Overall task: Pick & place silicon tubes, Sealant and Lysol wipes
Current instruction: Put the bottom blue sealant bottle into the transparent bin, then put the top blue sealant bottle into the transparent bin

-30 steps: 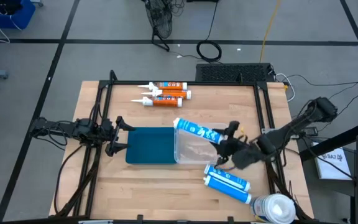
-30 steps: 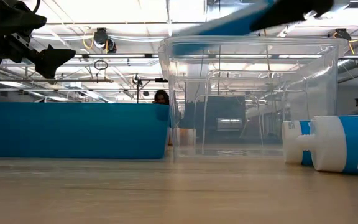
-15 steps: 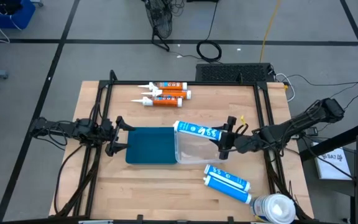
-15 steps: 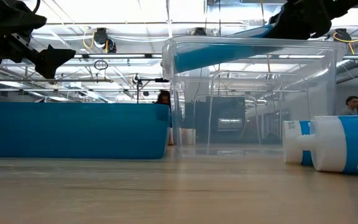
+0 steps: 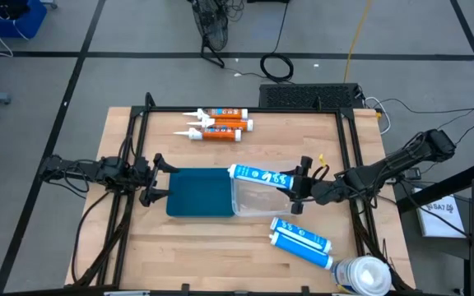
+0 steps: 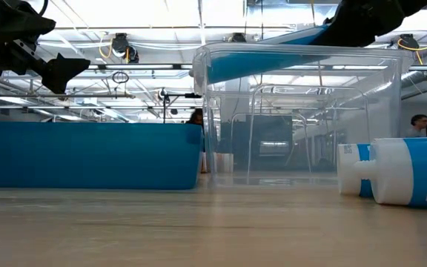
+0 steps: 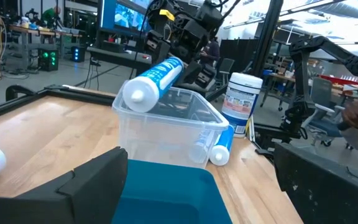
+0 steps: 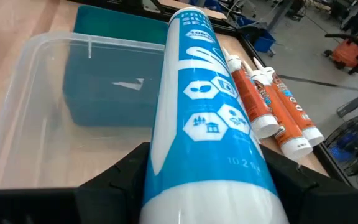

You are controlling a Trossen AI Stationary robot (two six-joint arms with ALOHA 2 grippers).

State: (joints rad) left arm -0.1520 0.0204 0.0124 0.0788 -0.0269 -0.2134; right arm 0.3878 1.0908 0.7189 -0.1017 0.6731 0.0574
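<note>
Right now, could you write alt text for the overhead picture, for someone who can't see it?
The right gripper holds a blue-and-white tube over a clear bin. The left gripper waits open beside a blue bin.

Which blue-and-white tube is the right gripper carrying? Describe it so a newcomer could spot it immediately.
Find the clear plastic bin mid-table, beside the teal bin. The held tube lies across the clear bin's far rim, its end clamped in the right gripper. Unlike the two matching tubes lying on the wood, it is lifted off the table.
</note>
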